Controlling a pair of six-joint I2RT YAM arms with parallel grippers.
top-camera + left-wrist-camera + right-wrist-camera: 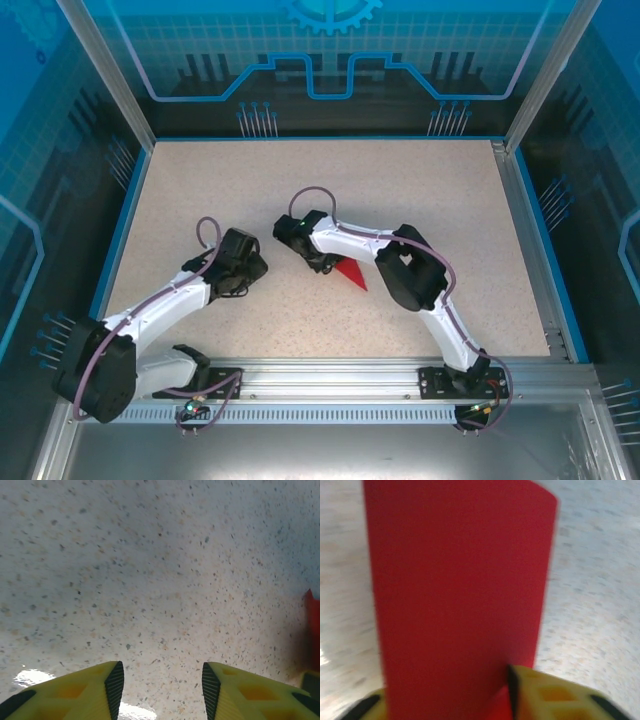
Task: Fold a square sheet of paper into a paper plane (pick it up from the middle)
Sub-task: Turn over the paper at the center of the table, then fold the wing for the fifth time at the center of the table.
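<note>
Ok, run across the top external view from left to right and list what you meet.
Left arm's elbow → left pincer → red paper → right arm's elbow → right arm's base

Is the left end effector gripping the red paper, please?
No, the left end effector has its yellow fingers apart over bare speckled table, with the red paper at the view's right edge.

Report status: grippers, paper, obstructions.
Left gripper open, over the tabletop. Right gripper at the red paper, grip unclear. No obstruction seen.
</note>
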